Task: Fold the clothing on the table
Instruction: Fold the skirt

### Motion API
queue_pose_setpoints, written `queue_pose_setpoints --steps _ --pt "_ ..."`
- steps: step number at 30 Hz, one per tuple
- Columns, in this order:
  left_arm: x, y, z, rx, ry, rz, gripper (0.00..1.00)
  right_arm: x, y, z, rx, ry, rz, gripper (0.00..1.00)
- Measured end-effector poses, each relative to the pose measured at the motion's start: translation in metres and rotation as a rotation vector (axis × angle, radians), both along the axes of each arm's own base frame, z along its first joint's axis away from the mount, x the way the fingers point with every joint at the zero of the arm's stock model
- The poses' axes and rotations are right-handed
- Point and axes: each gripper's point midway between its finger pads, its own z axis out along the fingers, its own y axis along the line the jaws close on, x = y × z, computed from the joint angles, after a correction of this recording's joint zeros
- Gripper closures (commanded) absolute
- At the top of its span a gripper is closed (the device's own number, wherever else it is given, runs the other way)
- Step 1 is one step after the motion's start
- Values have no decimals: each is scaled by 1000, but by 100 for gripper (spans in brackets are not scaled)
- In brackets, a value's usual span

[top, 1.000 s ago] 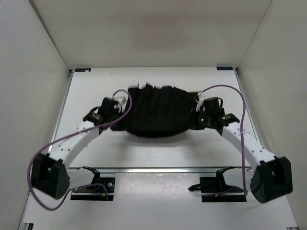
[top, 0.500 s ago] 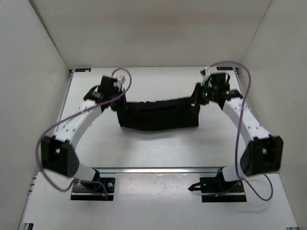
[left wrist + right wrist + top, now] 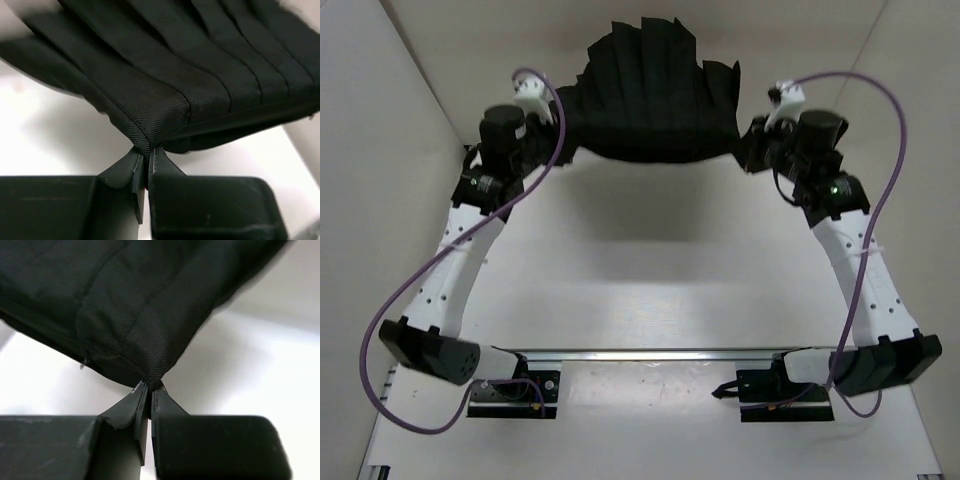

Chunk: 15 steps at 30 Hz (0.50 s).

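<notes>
The black pleated clothing (image 3: 650,100) hangs in the air above the far part of the white table (image 3: 640,280), stretched between both arms, its pleats fanning upward. My left gripper (image 3: 563,150) is shut on its left corner, my right gripper (image 3: 745,150) on its right corner. In the left wrist view the pleated clothing (image 3: 165,80) spreads away from the pinched corner in my left gripper (image 3: 146,155). In the right wrist view the clothing (image 3: 120,310) runs up and left from my right gripper (image 3: 149,389), whose tips clamp the corner.
Pale walls (image 3: 390,110) enclose the table on the left, right and back. A metal rail (image 3: 650,353) with the two arm bases crosses the near edge. Purple cables (image 3: 880,110) loop off both arms.
Both arms have risen and reached toward the back wall, lifting the clothing off the table. It was already held between both grippers a second ago and now hangs spread out in the air.
</notes>
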Motion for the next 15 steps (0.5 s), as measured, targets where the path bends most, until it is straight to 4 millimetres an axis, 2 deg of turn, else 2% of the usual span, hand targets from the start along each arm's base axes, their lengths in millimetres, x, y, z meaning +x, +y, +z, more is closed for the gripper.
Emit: queue_pose_setpoints --steps 2,5,6,7,9,10,12,15 --pt "-22 -5 -46 10 82 -34 100 -19 -5 -47 -7 79 1 100" --pt "-50 -12 -137 32 270 -70 100 -39 -12 -129 -31 258 -8 100" --pt "-66 -13 -175 44 358 -78 100 -48 -13 -159 -39 330 -11 100" --pt "-80 -14 -203 53 430 -83 100 -57 -14 -183 -43 393 -12 100" --pt "-115 -15 -251 66 558 -96 100 -84 -12 -231 -48 531 -10 100" --pt "-132 -14 -265 68 606 -100 100 -99 -10 -247 -47 589 -4 100" --pt "-156 -10 -275 71 660 -92 100 -126 -4 -267 -50 658 9 100" --pt "-174 -2 -262 63 646 -63 100 -158 7 -271 -63 685 34 100"
